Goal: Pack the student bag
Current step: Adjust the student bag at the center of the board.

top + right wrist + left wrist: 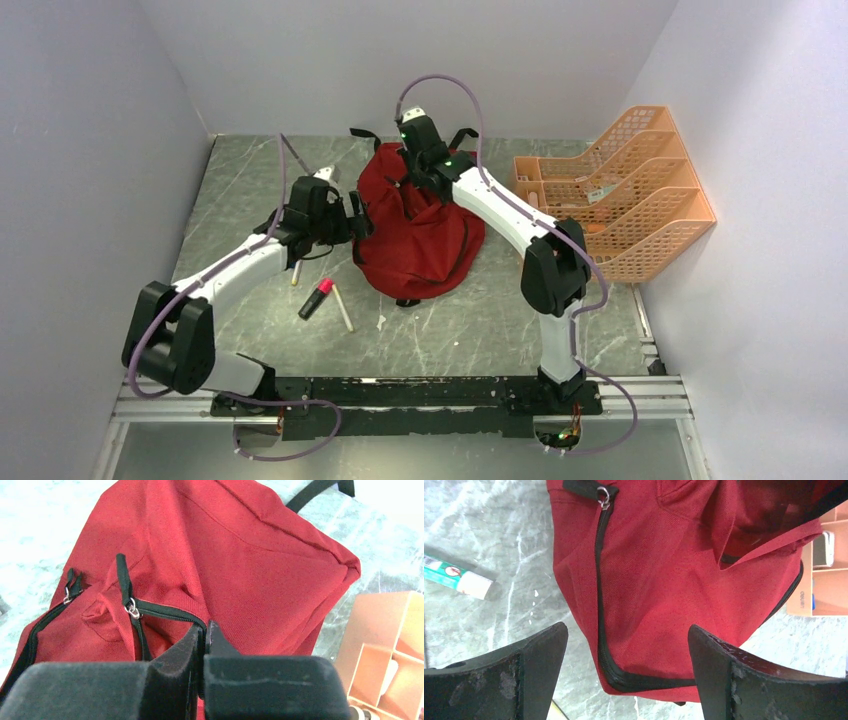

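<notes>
The student bag [415, 235], dark red with black zippers and straps, lies crumpled in the middle of the table. My right gripper [413, 168] sits on its far top. In the right wrist view the gripper [204, 627] is shut on the bag's black zipper edge, just right of a zipper pull [132, 609]. My left gripper [356, 216] is open at the bag's left side. In the left wrist view the gripper [626, 626] has its jaws wide apart around the bag's lower corner [664, 580] and its curved zipper, without touching it.
An orange mesh file organizer [620, 190] stands at the right wall, holding small items. A black marker with a pink cap [316, 298], a pale stick [343, 308] and a white-green tube [456, 577] lie on the table left of the bag.
</notes>
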You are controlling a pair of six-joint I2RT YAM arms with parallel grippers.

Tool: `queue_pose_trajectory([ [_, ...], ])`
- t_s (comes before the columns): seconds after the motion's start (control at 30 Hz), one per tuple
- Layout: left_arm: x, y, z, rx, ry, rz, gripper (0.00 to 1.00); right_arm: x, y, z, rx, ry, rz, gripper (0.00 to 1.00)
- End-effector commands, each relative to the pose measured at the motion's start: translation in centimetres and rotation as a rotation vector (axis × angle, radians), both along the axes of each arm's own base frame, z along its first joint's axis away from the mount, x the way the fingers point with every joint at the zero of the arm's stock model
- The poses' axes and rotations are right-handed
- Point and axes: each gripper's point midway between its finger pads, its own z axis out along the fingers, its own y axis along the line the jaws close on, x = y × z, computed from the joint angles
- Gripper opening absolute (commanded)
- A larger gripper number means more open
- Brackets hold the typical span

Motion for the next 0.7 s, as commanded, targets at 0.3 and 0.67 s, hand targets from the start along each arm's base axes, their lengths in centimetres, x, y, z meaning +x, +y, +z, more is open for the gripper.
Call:
queue_pose_trajectory([
  [0.3, -0.4, -1.4, -4.7, 0.089, 0.122, -0.059, 0.79, -1.2, -3.3, 6.0, 0.14, -0.117, -0.167, 0.0],
  [0.67, 4.7, -3.4, -4.7, 0.133, 0.098, -0.09, 0.05, -3.5, -3.9, 6.8, 0.189, -0.101, -0.14, 0.0],
])
